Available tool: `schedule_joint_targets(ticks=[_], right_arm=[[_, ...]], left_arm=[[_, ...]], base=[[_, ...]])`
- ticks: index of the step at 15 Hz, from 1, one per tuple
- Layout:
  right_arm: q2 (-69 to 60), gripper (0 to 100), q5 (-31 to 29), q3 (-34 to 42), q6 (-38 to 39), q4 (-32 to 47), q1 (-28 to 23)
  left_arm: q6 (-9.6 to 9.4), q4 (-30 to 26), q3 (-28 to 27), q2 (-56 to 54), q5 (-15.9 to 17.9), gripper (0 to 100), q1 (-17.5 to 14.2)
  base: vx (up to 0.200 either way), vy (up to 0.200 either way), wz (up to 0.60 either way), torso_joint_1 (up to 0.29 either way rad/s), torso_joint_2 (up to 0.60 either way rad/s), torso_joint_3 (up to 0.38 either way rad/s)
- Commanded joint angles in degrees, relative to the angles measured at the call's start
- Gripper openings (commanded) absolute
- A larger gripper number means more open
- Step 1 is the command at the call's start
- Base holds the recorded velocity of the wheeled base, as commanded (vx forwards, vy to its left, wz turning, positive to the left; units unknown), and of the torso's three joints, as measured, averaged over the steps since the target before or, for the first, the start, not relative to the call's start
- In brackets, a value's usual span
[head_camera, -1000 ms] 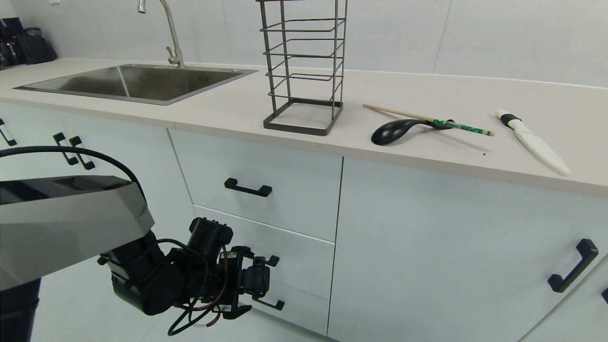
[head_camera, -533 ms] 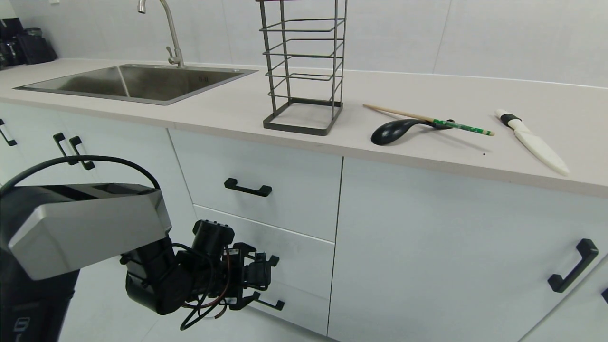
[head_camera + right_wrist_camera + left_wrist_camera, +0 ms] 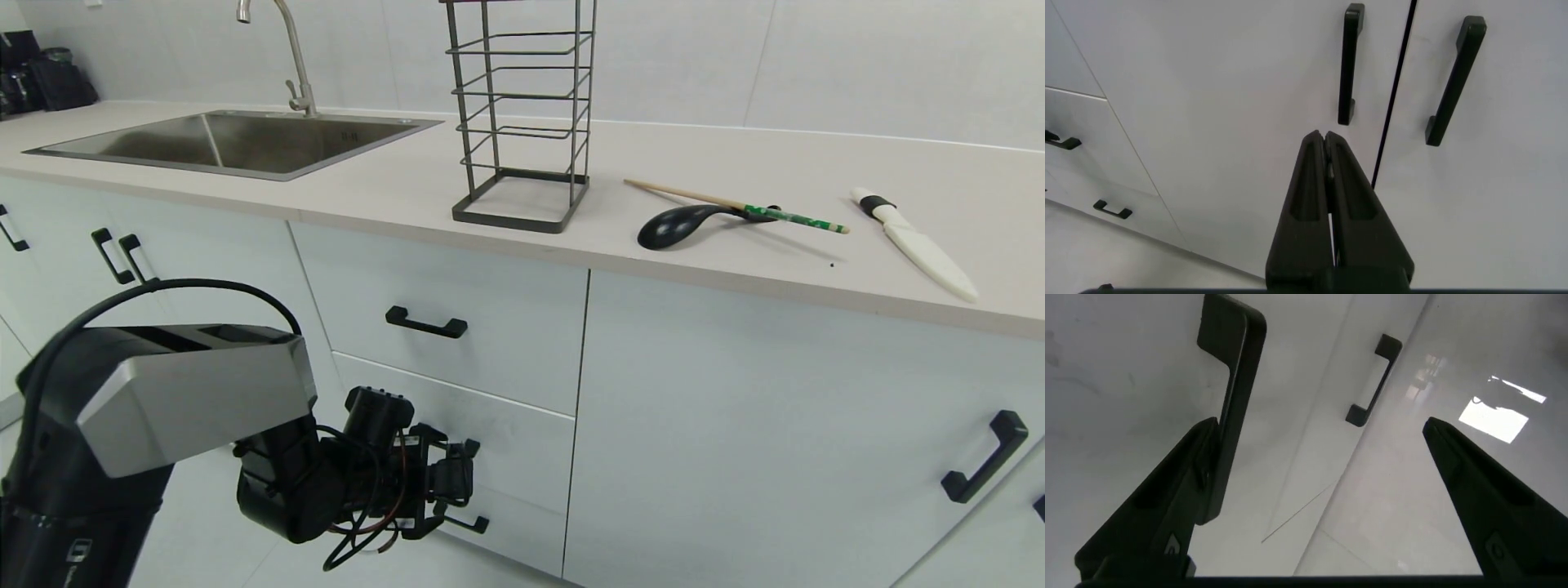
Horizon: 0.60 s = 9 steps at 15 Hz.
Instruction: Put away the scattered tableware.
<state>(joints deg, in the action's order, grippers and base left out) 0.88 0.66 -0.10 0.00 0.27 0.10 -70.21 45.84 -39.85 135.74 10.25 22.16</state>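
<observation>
Counter: a long pale counter (image 3: 392,192) sits over white drawers, with a sink (image 3: 237,143) at its left end.
Rack: a tall wire rack (image 3: 522,122) stands on the counter, right of the sink.
Spoon: the black spoon (image 3: 676,227) lies right of the rack, and a chopstick (image 3: 735,204) rests across its handle.
Knife: the white knife (image 3: 916,243) lies farther right, apart from the spoon.
Left pincer: the left pincer (image 3: 1320,425) is open wide, low down, with one finger just beside the middle drawer handle (image 3: 1229,400).
Right pincer: the right pincer (image 3: 1324,140) is closed tight and faces cupboard doors with black handles (image 3: 1349,61).
</observation>
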Motion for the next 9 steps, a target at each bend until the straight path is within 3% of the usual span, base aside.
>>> schedule_joint_targets(ticks=[1,4,9], right_arm=[[0.1,0,0.0,0.0,0.0,0.0,0.0],[0.1,0,0.0,0.0,0.0,0.0,0.0],[0.1,0,0.0,0.0,0.0,0.0,0.0]], left_arm=[[-0.02,-0.3,1.5,0.1,0.0,100,0.2],[0.07,0.0,4.5,0.0,0.0,100,0.2],[0.24,0.2,4.7,-0.5,0.1,100,0.3]], base=[[0.0,0.0,0.0,0.0,0.0,0.0],[0.0,0.0,0.0,0.0,0.0,0.0],[0.0,0.0,0.0,0.0,0.0,0.0]])
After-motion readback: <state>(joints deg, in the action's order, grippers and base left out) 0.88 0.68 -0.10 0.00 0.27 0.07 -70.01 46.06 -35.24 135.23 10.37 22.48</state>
